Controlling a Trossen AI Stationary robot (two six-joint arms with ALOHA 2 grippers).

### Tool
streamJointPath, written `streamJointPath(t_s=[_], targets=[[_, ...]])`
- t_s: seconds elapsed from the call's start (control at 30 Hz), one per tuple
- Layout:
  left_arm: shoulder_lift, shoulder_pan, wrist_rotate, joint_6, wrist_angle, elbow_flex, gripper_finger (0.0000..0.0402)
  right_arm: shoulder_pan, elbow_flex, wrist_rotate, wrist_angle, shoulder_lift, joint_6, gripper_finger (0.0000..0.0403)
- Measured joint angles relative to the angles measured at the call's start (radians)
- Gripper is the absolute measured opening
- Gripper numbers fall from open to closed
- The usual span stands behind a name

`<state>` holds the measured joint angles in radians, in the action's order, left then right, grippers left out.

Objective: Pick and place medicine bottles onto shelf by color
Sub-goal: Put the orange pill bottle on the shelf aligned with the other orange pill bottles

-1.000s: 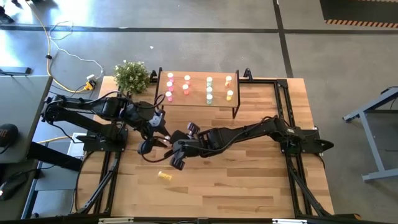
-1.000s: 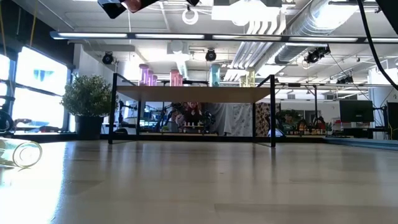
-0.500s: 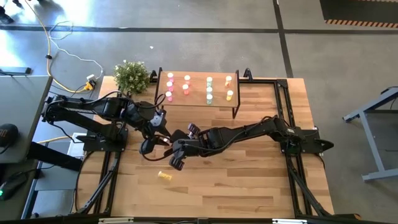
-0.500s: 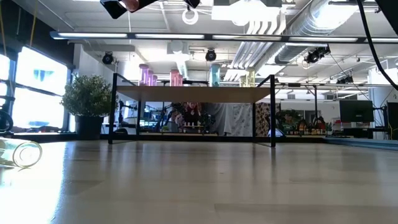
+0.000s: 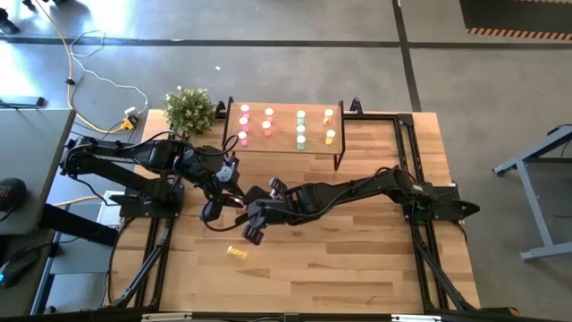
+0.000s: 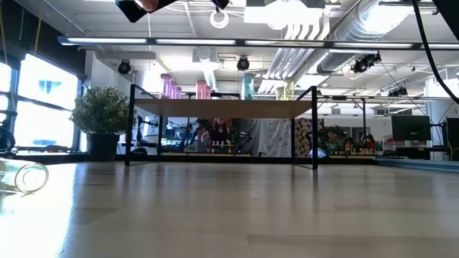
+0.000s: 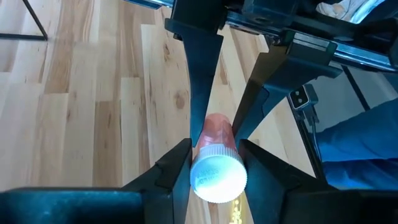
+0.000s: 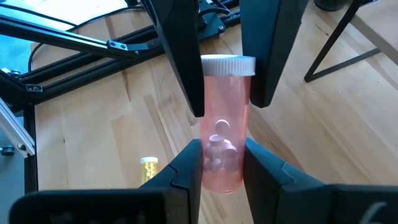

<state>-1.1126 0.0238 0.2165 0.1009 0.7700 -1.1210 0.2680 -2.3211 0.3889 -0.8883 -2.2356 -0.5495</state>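
While both jaws grip 1 pink bottle (image 8: 221, 124) | shelf (image 5: 284, 109): approx 9 bottles | table: 1 yellow bottle (image 5: 236, 253)

A bottle (image 8: 222, 149) is held between the left gripper (image 5: 236, 199) and the right gripper (image 5: 248, 211), which meet above the table (image 5: 375, 259) near its middle. Beyond both grippers, at the table's far edge, the shelf (image 5: 284, 114) is placed, with bottles (image 5: 268, 122) set in rows on it. A plant (image 5: 189, 108) is placed beside the shelf, on the left gripper's side. Another bottle (image 5: 236, 253) is laid on the table just nearer than the right gripper.
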Motion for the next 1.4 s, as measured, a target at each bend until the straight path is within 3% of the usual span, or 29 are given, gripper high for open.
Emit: streamJointPath(t_s=[0.3, 0.63, 0.83, 1.1, 1.4], targets=[[0.0, 0.0, 0.0, -0.001, 0.002, 0.0, 0.0113, 0.0, 0.0, 0.001, 0.0, 0.0, 0.0, 0.0086], [0.0, 0.0, -0.014, 0.0, 0.007, 0.0, 0.0113, -0.001, 0.0, -0.008, 0.0, 0.001, 0.007, 0.0177], [0.0, 0.002, -0.045, -0.018, 0.011, 0.0, 0.0113, -0.012, 0.0, -0.012, -0.044, 0.038, -0.025, 0.0192], [0.0, 0.021, -0.103, -0.034, 0.035, -0.01, 0.0113, -0.015, -0.001, 0.078, -0.119, 0.087, -0.018, 0.0193], [0.0, 0.136, -0.159, -0.097, 0.111, -0.106, 0.0113, -0.048, -0.001, 0.223, -0.201, 0.163, 0.013, 0.0193]])
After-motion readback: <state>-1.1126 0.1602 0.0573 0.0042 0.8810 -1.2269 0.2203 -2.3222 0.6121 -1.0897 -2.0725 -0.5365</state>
